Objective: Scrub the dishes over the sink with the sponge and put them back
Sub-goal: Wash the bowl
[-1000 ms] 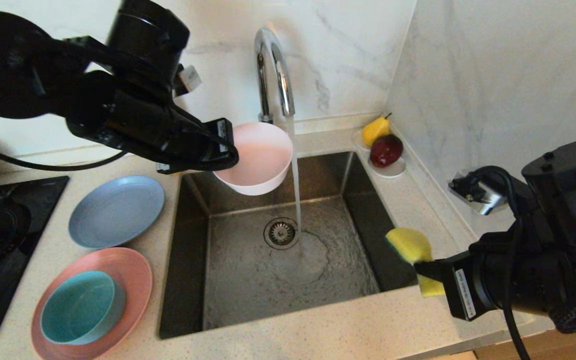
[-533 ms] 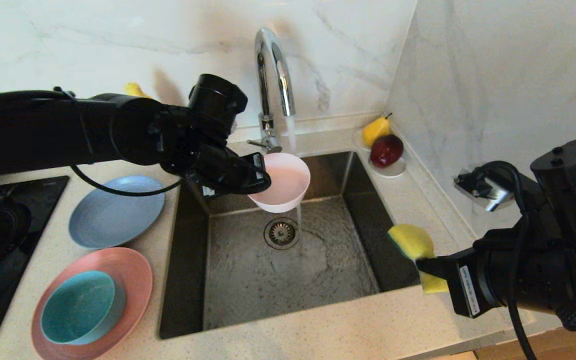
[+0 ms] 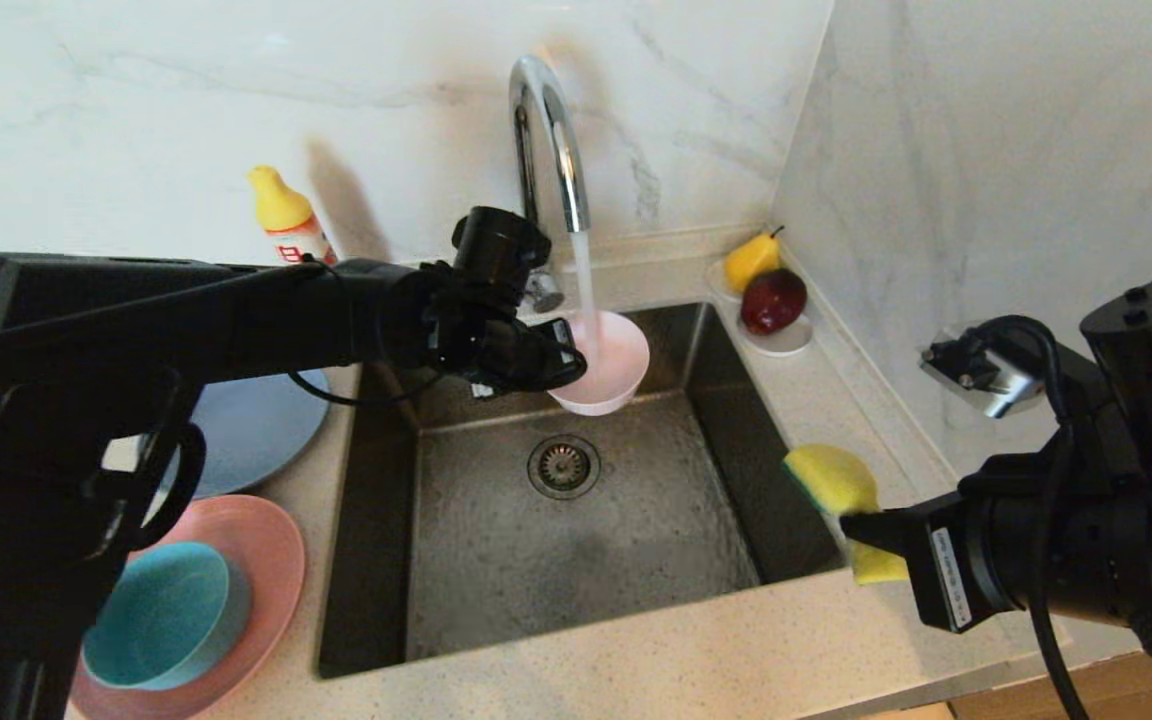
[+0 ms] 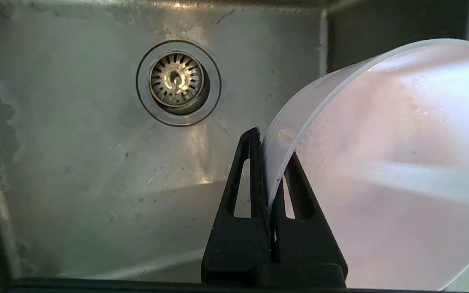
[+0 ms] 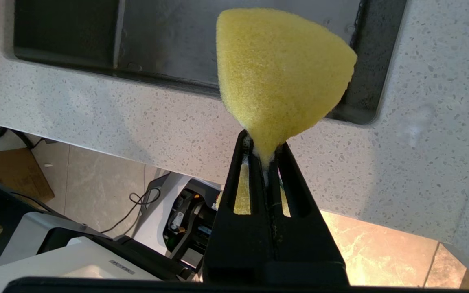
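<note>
The pale pink bowl (image 3: pixel 608 368) hangs over the back of the steel sink (image 3: pixel 576 590), and the water stream from the chrome tap (image 3: pixel 546 130) falls into it. My left gripper (image 3: pixel 566 362) is shut on the bowl's rim; the left wrist view shows the fingers pinching the bowl (image 4: pixel 389 162) wall, one inside and one outside, above the drain (image 4: pixel 177 81). My right gripper (image 3: pixel 851 522) is shut on the yellow sponge (image 3: pixel 829 478) over the sink's right front corner, pinching the sponge (image 5: pixel 279 69) at its waist. The grey-blue plate (image 3: pixel 256 430), pink plate (image 3: pixel 271 555) and teal bowl (image 3: pixel 161 615) sit on the left counter.
A yellow-capped soap bottle (image 3: pixel 286 215) stands at the back wall. A white saucer (image 3: pixel 784 342) with a pear (image 3: pixel 751 260) and a dark red apple (image 3: pixel 773 300) sits at the sink's back right corner. My left arm covers part of the left counter.
My left arm has come down and carried the pink bowl right and lower, into the water stream. The right gripper with the sponge has stayed in place.
</note>
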`<state>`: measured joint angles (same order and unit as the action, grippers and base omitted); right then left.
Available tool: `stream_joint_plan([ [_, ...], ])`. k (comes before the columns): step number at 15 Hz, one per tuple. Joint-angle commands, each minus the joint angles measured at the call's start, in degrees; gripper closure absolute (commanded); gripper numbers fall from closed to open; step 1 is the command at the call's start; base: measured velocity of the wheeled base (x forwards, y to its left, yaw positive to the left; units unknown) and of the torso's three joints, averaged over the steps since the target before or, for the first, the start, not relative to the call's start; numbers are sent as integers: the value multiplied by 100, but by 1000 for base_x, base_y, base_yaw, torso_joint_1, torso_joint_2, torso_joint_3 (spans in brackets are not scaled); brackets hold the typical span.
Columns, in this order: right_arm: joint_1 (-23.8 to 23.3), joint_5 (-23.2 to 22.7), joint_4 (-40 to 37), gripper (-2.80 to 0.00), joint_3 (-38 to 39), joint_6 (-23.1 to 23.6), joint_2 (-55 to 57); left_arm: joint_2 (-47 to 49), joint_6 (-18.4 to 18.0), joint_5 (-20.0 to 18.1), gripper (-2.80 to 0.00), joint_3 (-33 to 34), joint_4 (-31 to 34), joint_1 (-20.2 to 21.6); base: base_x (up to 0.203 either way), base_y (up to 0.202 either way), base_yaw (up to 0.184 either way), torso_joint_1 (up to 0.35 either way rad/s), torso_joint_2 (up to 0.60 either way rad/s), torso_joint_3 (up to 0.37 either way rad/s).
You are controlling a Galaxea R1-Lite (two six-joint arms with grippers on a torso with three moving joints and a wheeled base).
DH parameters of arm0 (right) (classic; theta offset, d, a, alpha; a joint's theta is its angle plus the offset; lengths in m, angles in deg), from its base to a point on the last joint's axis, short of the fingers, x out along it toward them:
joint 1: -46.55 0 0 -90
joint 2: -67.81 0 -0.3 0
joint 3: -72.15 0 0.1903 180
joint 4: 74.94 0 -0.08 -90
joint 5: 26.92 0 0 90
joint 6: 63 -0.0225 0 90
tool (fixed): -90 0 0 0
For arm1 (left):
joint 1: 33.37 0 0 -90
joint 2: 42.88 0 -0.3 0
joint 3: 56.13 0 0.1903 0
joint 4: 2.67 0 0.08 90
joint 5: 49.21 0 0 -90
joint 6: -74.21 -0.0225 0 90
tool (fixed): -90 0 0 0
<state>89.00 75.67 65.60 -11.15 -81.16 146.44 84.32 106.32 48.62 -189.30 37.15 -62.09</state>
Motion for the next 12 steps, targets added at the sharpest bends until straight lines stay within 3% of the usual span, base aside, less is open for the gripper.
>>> stream_joint_plan([
  [1,-8,-2,-8,0,-9,-4,-23,173,23,8,0,-14,-81,-2,0,0,0,0,0,0],
  [12,-8,-2,-8,0,-18,-4,-49,95,155,17,0,-5,-63,-2,0,0,0,0,0,0],
])
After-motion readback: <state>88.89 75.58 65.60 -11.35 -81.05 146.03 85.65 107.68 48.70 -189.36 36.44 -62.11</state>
